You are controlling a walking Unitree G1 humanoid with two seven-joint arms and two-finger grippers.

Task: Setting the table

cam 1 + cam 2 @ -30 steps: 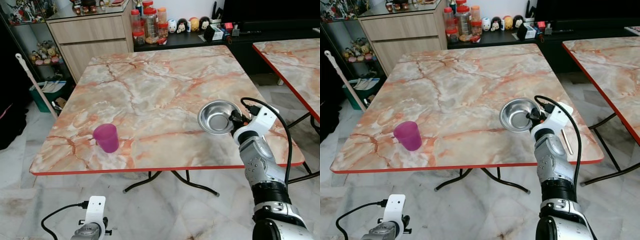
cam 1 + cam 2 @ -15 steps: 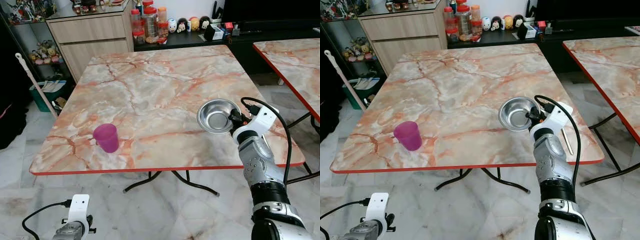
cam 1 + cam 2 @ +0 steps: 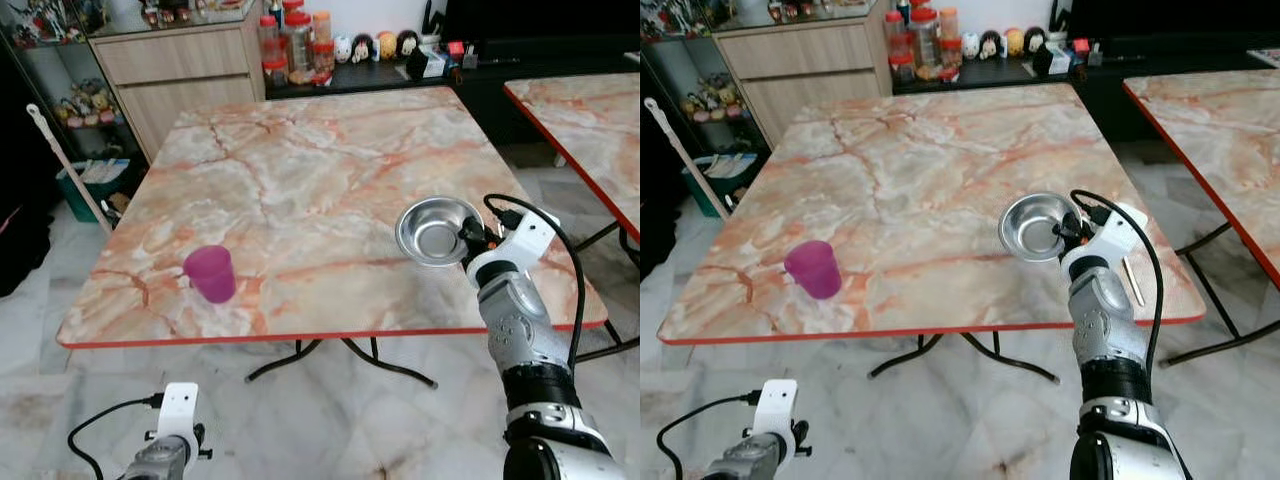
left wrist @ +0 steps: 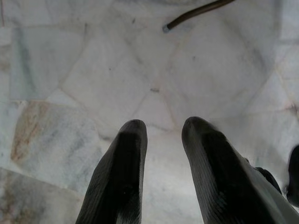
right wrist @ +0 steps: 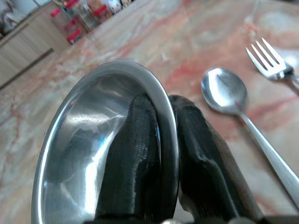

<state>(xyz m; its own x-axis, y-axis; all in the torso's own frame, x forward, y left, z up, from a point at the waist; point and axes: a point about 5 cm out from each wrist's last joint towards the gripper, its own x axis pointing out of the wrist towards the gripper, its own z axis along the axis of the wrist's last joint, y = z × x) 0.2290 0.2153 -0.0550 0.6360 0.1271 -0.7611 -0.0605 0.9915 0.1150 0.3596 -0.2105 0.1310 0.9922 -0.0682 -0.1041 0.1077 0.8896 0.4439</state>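
Steel bowl [image 3: 437,230] rim pinched by right gripper [image 5: 163,140] | above marble table [image 3: 300,180] | left gripper [image 4: 163,154] parted, idle

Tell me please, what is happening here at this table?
The robot is setting the marble table. Its right gripper holds a steel bowl by the rim, one finger inside and one outside, above the table's near right part. A spoon and a fork lie on the table beside it. A purple cup stands near the front left edge. The left gripper hangs open above the floor.
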